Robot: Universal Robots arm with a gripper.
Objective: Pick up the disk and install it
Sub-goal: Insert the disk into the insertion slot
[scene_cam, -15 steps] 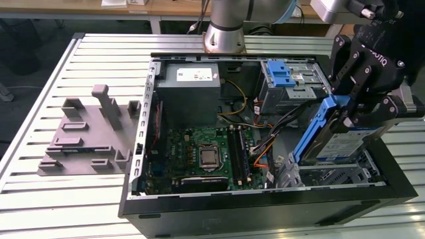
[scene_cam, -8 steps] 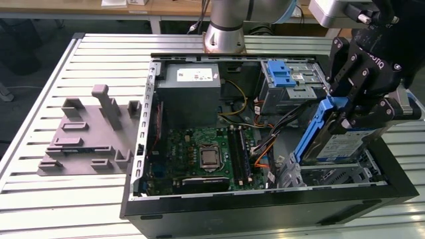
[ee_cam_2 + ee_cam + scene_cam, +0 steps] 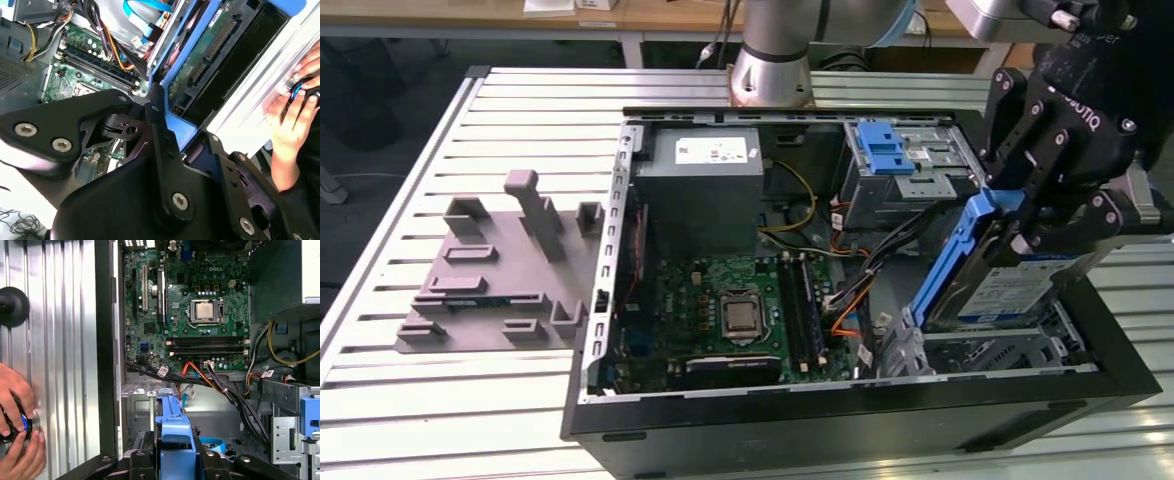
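The disk [image 3: 994, 290], a silver drive with a white-and-blue label in a blue carrier frame, hangs tilted on edge over the metal drive bay [image 3: 987, 352] at the near corner of the open computer case, on the exterior view's right. My gripper [image 3: 1025, 228] is shut on the disk's upper end, its black fingers [image 3: 1047, 150] reaching down from above. In the second wrist view the disk's green circuit-board underside [image 3: 210, 47] and blue frame [image 3: 179, 129] show beside a finger [image 3: 159, 135]. The first wrist view looks down the blue carrier's edge [image 3: 173, 432] towards the bay's floor.
The case [image 3: 607, 300] holds a motherboard [image 3: 734, 310], a power supply [image 3: 700, 170], loose cables [image 3: 847, 300] and a second cage with a blue latch [image 3: 887, 150]. A grey fixture with posts [image 3: 494, 270] lies on the slatted table. A person's hands [image 3: 15, 410] hold a small device beside the case.
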